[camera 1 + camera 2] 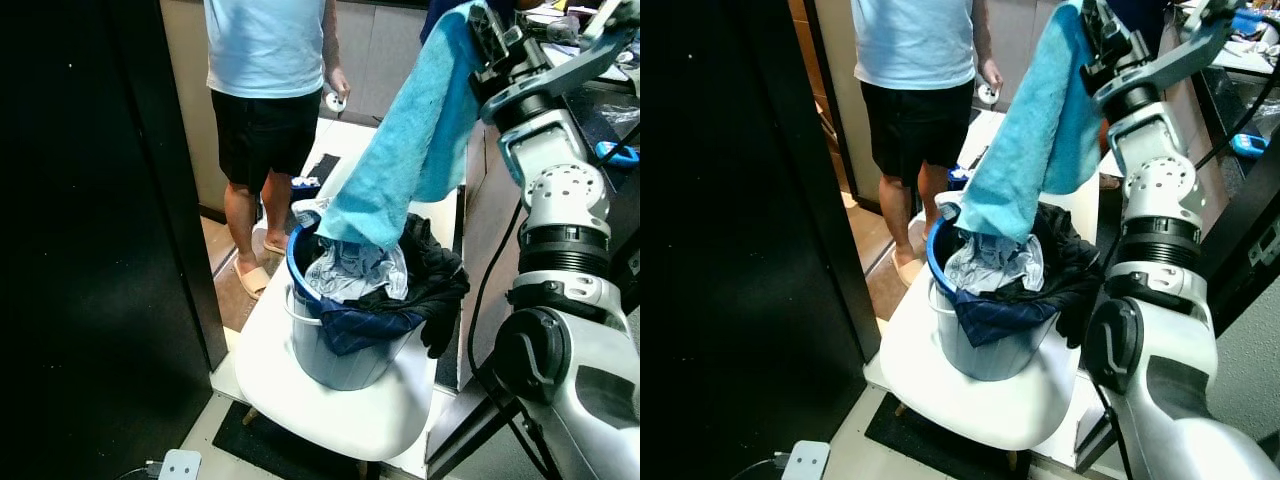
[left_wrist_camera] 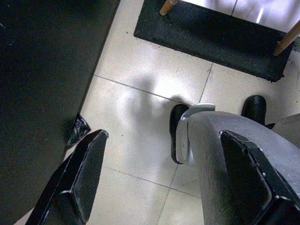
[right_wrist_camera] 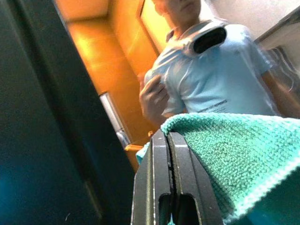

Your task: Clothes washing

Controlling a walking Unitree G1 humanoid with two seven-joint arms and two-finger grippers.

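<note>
One bucket (image 1: pixel 340 365), one blue towel (image 1: pixel 400 150) above it pinched in right gripper (image 3: pixel 168 140); left gripper (image 2: pixel 159 187) fingers apart; person's head cut off

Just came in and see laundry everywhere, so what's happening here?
The robot's right gripper is shut on a blue towel, holding it high so its lower end hangs over a bucket stuffed with clothes on a white chair. The left gripper hangs open well above the floor. A person stands behind.
</note>
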